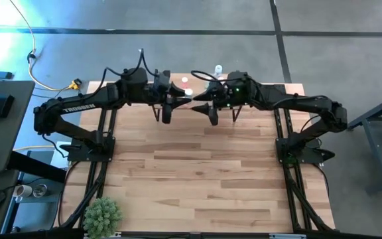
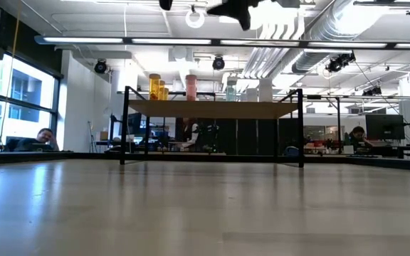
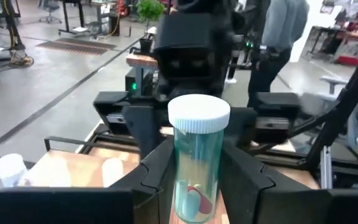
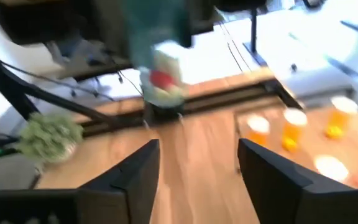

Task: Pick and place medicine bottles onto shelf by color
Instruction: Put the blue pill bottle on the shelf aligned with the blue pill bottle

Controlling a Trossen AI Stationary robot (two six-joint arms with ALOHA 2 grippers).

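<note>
A clear green medicine bottle (image 3: 197,155) with a white cap stands upright between the fingers of my left gripper (image 3: 197,186), which is shut on it high above the table's far middle (image 1: 180,101). My right gripper (image 4: 197,155) faces it from the right (image 1: 203,106), open and with nothing between its fingers. The bottle (image 4: 161,68) shows blurred just ahead of those fingers. Below stands the shelf (image 2: 212,109), on which orange (image 2: 155,86), pink (image 2: 191,87), green (image 2: 231,89) and clear (image 2: 265,89) bottles stand upright on their bases. My left gripper pinches the green bottle's lower body (image 3: 191,177) between its two fingers (image 3: 157,171), one on each side. The fingers come nearly level from the table's left. The bottle stands upright, cap up, lifted clear of the shelf and table.
Orange bottles (image 4: 294,127) and a white cap (image 4: 331,167) show on the shelf near my right gripper. A green plant (image 1: 103,216) stands at the table's near left corner. The wide wooden tabletop (image 1: 197,172) lies in front of the shelf. People sit in the room beyond.
</note>
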